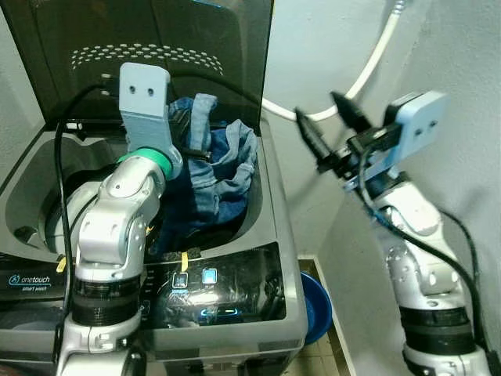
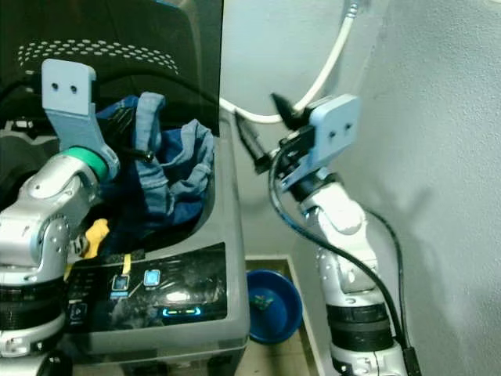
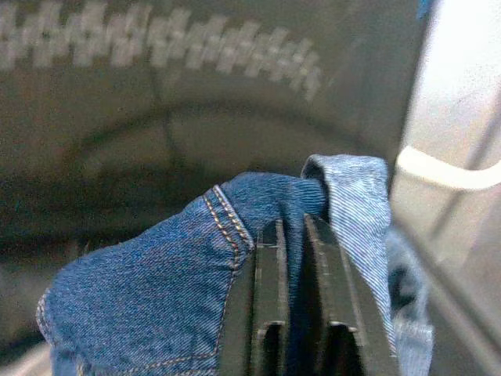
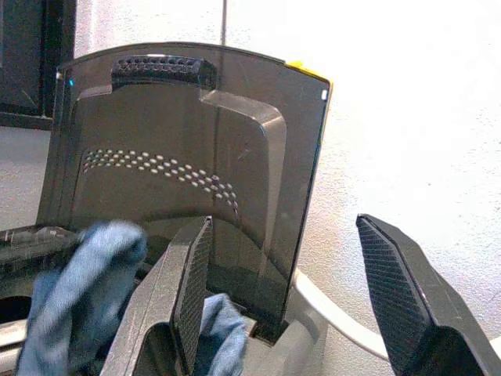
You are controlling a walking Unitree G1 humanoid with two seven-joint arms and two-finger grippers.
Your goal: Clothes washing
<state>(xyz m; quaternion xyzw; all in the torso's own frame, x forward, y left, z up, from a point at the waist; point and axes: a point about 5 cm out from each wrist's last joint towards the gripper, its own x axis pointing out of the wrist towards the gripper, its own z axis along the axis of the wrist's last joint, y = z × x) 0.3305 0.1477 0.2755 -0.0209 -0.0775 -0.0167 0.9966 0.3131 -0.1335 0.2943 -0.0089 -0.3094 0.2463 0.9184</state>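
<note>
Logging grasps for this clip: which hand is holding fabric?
The left hand, shut on the blue denim jeans above the drum; the right hand is open.

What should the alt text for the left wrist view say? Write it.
The left gripper is shut on a fold of blue denim jeans, with orange seam stitching, held up before the washing machine's raised dark lid. A white hose crosses the pale wall beside it.

head eyes look down; wrist views share washer lid [image 4: 180,157].

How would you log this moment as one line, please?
left gripper shut on jeans | over washer | right gripper open, idle
</note>
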